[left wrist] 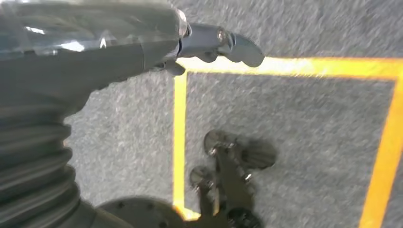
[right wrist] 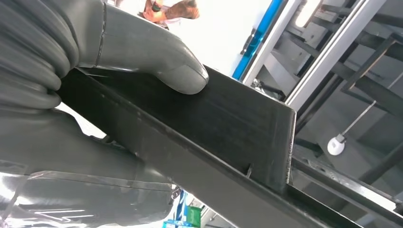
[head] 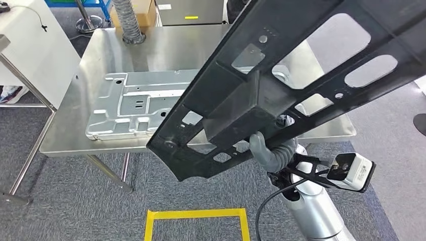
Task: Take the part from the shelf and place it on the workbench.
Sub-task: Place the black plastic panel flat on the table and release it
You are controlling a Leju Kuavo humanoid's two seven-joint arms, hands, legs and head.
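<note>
A large black plastic part (head: pixel 281 85) with several cut-outs hangs tilted in front of me, over the near right side of the steel workbench (head: pixel 70 125). My right hand (head: pixel 274 150) grips it from below at its raised box section. In the right wrist view the thumb (right wrist: pixel 157 57) presses on the black part (right wrist: pixel 228 123). My left hand (left wrist: pixel 209 42) hangs over the carpet with nothing in it, its fingers nearly straight.
A silver stamped metal plate (head: pixel 135 105) lies on the workbench's left half. A grey hose (head: pixel 125 20) stands at the bench's far edge. Yellow tape (head: pixel 196 216) marks a square on the carpet. A white table (head: pixel 35 45) stands at the left.
</note>
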